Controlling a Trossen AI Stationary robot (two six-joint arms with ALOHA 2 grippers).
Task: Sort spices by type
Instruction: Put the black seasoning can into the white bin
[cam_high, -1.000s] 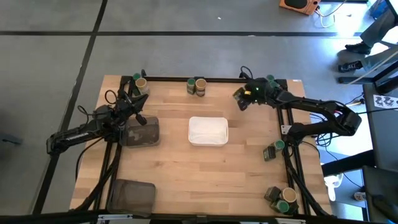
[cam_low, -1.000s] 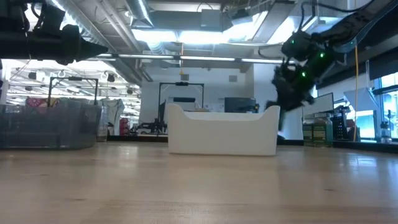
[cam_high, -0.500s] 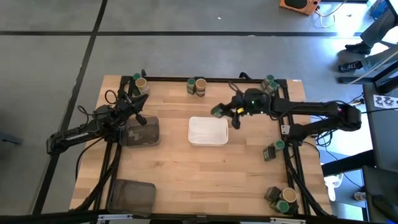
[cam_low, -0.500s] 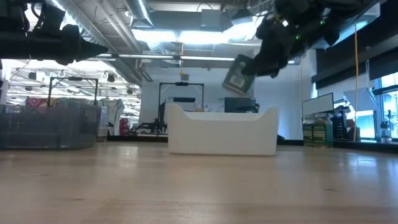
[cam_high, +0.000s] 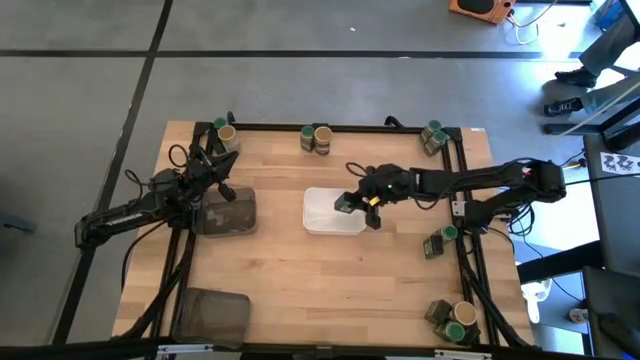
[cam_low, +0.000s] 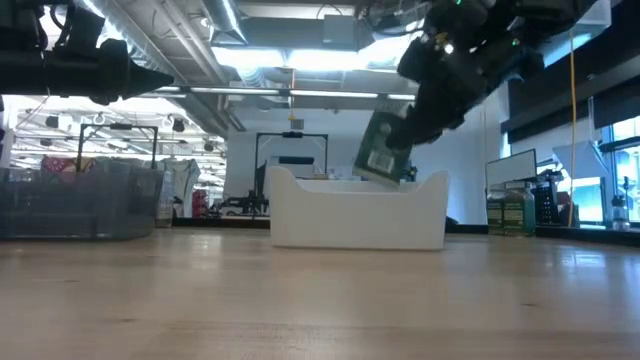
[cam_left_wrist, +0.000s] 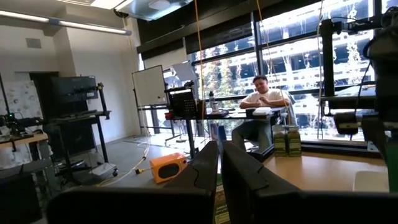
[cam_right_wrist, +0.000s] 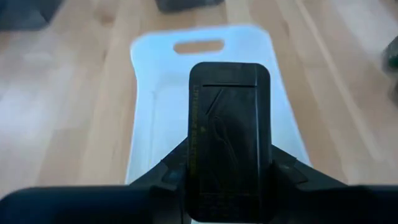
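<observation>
A dark tin (cam_right_wrist: 229, 140) is pinched between the fingers of the right hand (cam_high: 352, 204), held in the air and tilted over the right end of the white tray (cam_high: 322, 212) at the centre of the high view. In the low view the tin (cam_low: 381, 150) hangs just above the tray's rim (cam_low: 300, 205), its label facing the camera. The right wrist view shows the tin's dark top with the tray (cam_right_wrist: 149, 112) under it.

Other spices stand around the worktop (cam_high: 280, 280): a pair (cam_high: 316, 138) at the top edge, some (cam_high: 223, 131) at the upper left corner, some (cam_high: 433, 136) at the upper right, a few (cam_high: 439, 241) at the right edge and a group (cam_high: 452, 318) at the lower right.

The left hand (cam_high: 222, 190) waits at the left, over a grey tray (cam_high: 235, 215), its fingers (cam_left_wrist: 202, 171) pressed almost together. Another grey tray (cam_high: 212, 315) lies at the lower left.
</observation>
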